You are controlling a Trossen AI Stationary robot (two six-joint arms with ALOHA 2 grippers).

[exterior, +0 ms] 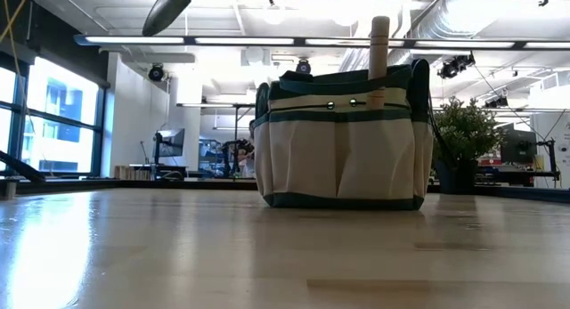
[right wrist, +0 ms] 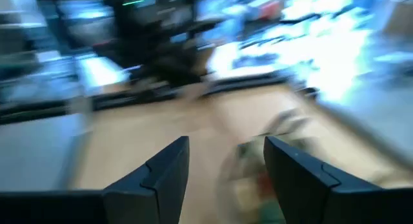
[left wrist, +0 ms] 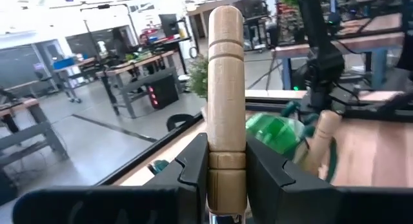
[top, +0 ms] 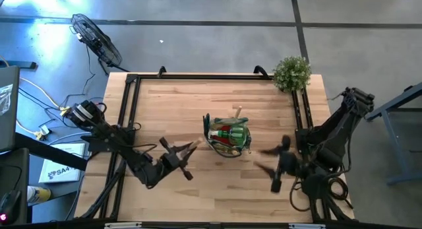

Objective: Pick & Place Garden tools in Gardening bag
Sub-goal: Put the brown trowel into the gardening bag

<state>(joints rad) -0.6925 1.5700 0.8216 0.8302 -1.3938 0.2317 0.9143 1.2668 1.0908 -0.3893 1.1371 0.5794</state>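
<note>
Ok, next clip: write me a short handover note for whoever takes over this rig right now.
Left gripper: shut on a wooden-handled tool, held above the table left of the gardening bag.
Right gripper: open and empty, in the air right of the bag.
Bag: upright mid-table, already holding a green spray bottle, a red piece and another wooden handle sticking out of the top.
Done: those items are packed.
Left: drop the held tool into the bag. No other loose tools show on the table; the plant stays at the far right corner.
</note>
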